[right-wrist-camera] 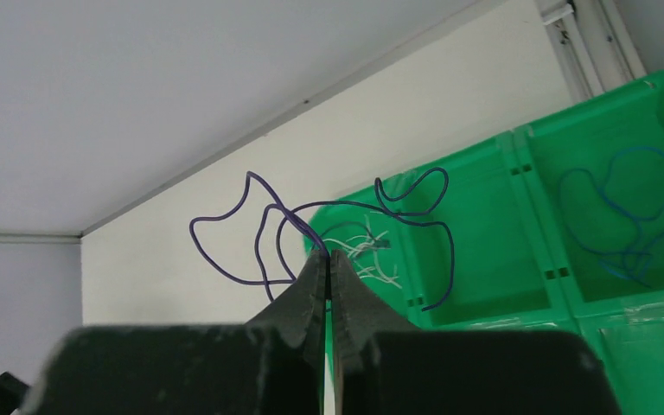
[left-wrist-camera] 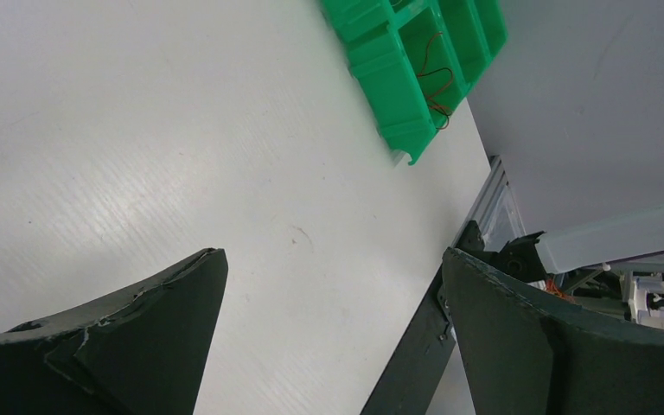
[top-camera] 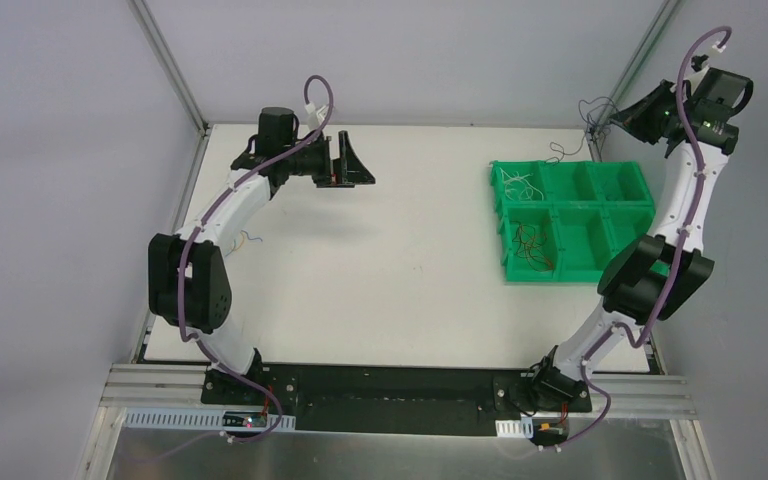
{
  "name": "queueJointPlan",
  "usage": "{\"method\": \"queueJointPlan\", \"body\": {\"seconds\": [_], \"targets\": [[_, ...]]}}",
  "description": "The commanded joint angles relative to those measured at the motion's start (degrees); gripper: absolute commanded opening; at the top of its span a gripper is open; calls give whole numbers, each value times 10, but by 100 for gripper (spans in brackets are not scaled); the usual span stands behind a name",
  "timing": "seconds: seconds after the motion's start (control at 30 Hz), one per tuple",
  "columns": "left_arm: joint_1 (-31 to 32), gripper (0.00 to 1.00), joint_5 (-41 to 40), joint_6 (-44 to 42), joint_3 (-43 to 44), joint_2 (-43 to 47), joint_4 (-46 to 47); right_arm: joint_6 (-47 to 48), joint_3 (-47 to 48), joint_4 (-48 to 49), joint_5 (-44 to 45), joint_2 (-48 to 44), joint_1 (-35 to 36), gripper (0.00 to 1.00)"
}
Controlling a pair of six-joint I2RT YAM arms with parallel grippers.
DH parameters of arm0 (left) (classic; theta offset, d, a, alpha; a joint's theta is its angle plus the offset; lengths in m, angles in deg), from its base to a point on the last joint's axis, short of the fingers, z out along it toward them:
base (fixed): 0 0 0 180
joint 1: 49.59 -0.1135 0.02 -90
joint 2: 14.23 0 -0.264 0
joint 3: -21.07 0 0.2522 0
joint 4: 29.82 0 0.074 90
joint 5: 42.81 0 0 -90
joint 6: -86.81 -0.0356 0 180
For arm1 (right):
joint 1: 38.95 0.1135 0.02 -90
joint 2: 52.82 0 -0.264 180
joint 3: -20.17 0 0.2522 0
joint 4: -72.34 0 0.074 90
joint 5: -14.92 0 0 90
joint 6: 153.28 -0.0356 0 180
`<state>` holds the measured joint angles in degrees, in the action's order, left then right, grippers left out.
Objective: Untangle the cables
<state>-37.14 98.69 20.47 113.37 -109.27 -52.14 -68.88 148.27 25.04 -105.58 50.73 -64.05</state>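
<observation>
**Left hand** [top-camera: 358,163]: jaws spread wide, released and empty, held level over the far-left desk [top-camera: 410,290], with open surface to its right. **Right hand** [right-wrist-camera: 328,259]: raised at the far-right corner, clenched on a purple cable [right-wrist-camera: 264,216] dangling by the far edge of the green bin [top-camera: 558,205]. White cables [top-camera: 520,183] lie in the bin's far-left compartment.

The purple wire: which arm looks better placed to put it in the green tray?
Right. The right gripper is shut on the purple wire, close to the green tray's far edge. The left gripper is open and empty, away across the table.
</observation>
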Motion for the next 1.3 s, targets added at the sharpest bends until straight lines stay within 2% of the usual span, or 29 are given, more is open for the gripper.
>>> {"method": "queueJointPlan", "body": {"seconds": [0.0, 0.27, 0.57, 0.83, 0.93, 1.0, 1.13, 1.27], "targets": [[7, 99, -20, -18, 26, -12, -9, 39, 21, 18, 29, 44, -13, 0], [2, 99, -44, -41, 29, -31, -35, 82, 4, 16, 33, 96, -15, 0], [-14, 99, -48, -54, 17, -33, -50, 96, -24, 2, 26, 95, -25, 0], [-30, 99, -44, -48, 10, -28, -62, 120, -10, -73, 16, 115, -22, 1], [-61, 99, -32, -42, 13, -20, -79, 123, 3, -92, 18, 121, -21, 27], [-81, 99, -37, -61, 13, -5, -106, 120, 9, -96, 13, 115, -21, 37], [-119, 99, -82, -148, 25, 29, -209, 111, 8, -91, 1, 89, -20, 45], [-205, 99, -158, -248, 61, 37, -349, 110, -4, -99, -12, 53, -8, 54]]}}
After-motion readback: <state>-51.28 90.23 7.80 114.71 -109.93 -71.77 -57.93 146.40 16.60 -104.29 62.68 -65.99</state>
